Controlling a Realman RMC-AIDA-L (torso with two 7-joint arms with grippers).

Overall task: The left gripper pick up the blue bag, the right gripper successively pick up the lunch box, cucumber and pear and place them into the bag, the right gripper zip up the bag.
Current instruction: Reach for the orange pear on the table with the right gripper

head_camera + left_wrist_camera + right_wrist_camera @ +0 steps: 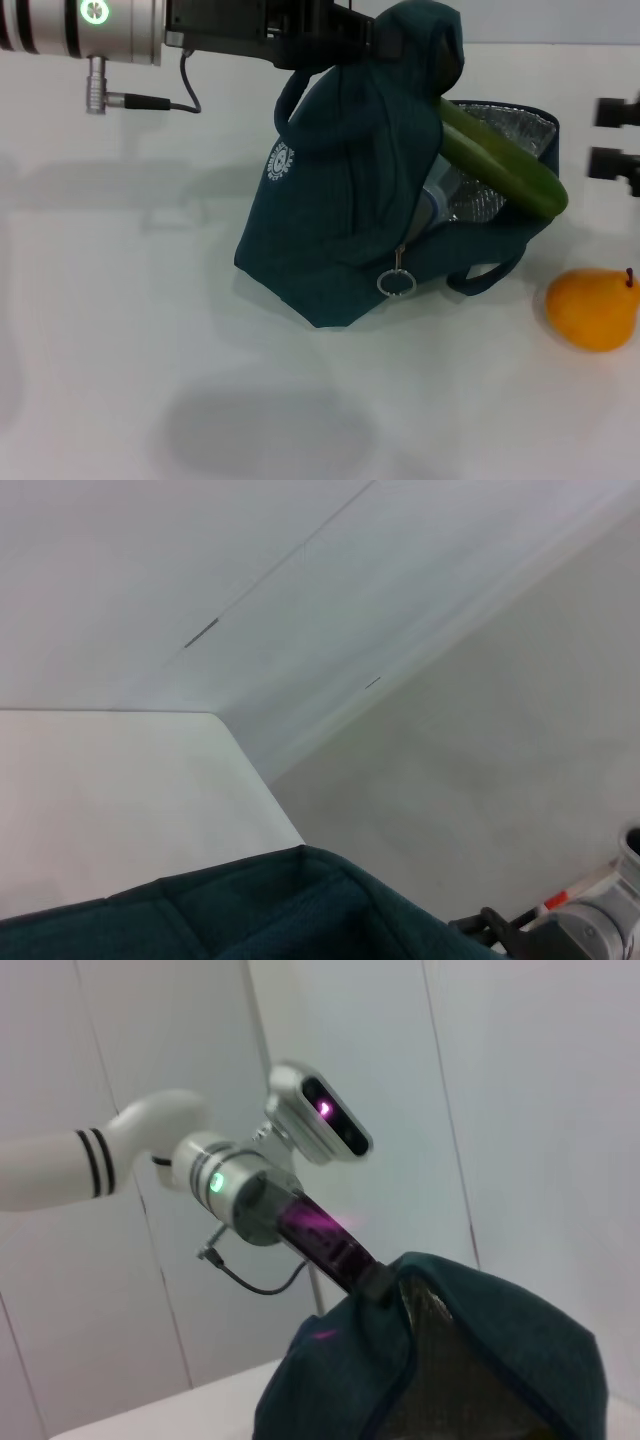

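Left gripper (385, 38) clamps the blue bag (350, 230) at its top, centre table; cucumber (500, 160) protrudes right. Near-right pear (592, 308), firm and smooth, likely suits a mid-body grasp. Right gripper (620, 135) state: part open, empty.

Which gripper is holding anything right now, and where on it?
The left gripper holds the blue bag by its raised top flap. The right gripper holds nothing.

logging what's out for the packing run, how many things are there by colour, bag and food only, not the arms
Blue: 1, the blue bag, held up at its top by the left pincer
Green: 1, the cucumber, sticking out of the bag's open mouth
Orange-yellow: 1, the pear, on the table beside the bag
Total: 3
The right pincer is moving at the edge.
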